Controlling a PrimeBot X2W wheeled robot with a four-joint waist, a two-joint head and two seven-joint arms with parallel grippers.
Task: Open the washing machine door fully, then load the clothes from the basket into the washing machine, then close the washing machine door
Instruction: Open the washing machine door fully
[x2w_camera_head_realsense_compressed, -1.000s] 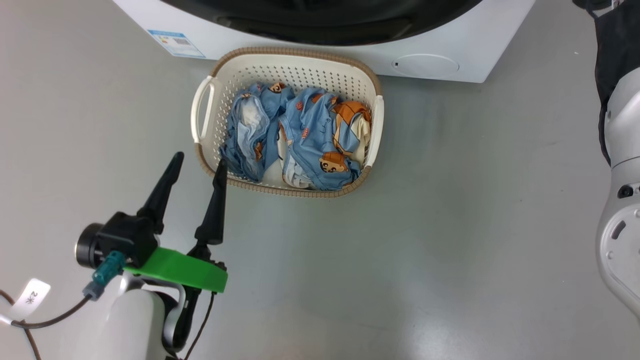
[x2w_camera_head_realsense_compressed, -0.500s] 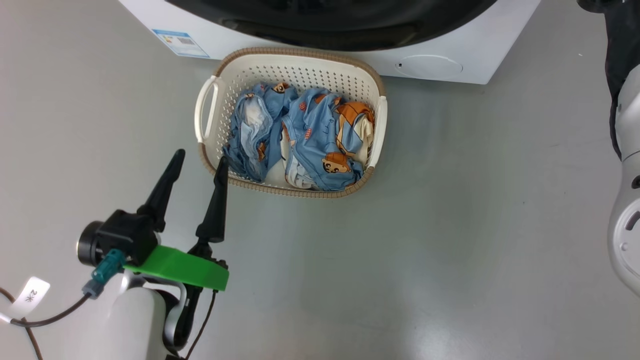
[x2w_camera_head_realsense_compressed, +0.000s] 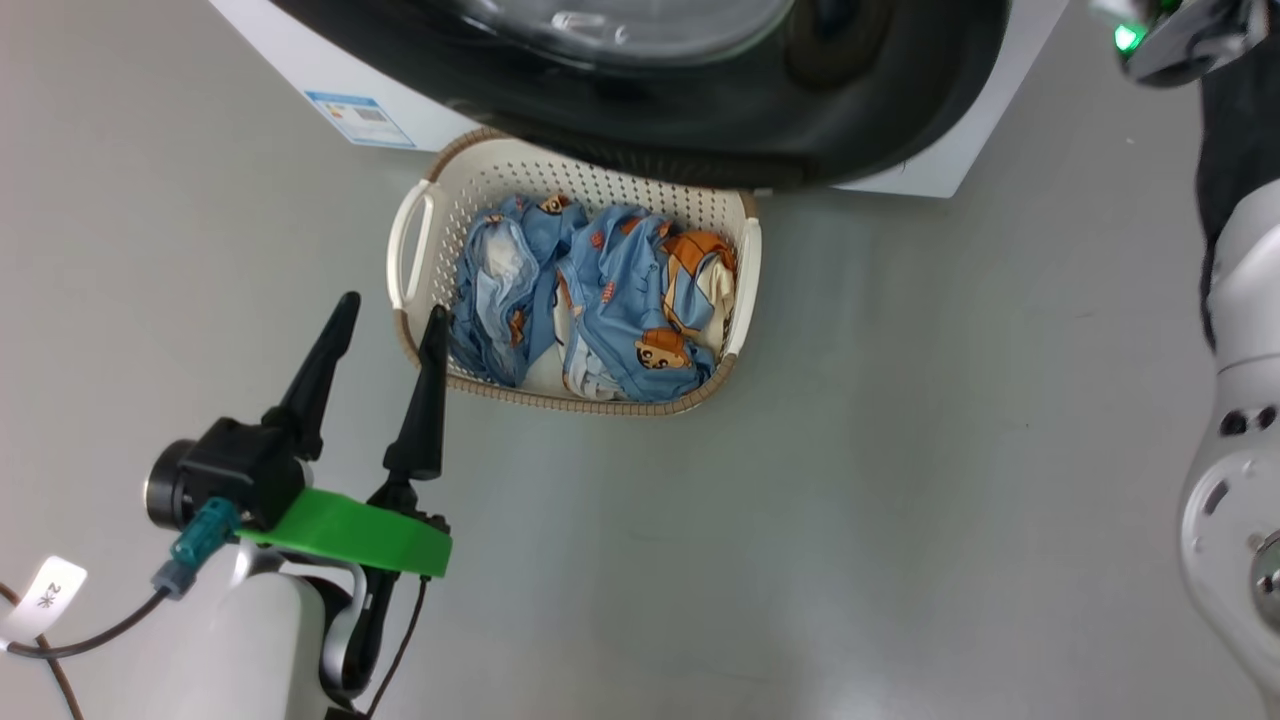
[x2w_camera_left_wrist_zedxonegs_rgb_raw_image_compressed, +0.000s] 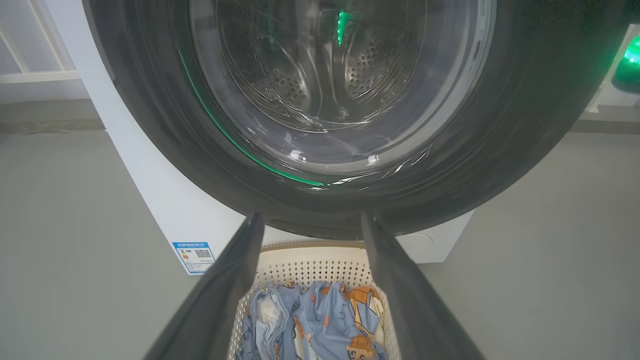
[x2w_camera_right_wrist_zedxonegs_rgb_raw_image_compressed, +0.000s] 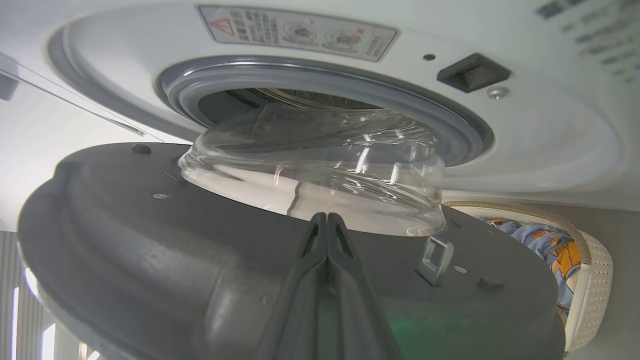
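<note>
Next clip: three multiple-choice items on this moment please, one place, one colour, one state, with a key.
1. Where do the light-blue bear-print clothes lie? A cream perforated plastic basket; B wooden shelf; C metal table.
2. The round glass-centred washing machine door has what rim colour? A white; B black; C green.
3. The fingers of the left gripper are: A shut on cloth; B shut, empty; C open, empty.
Key: 1A, the clothes fill the basket; 2B, its wide rim is glossy black; 3C, they stand apart with nothing between.
</note>
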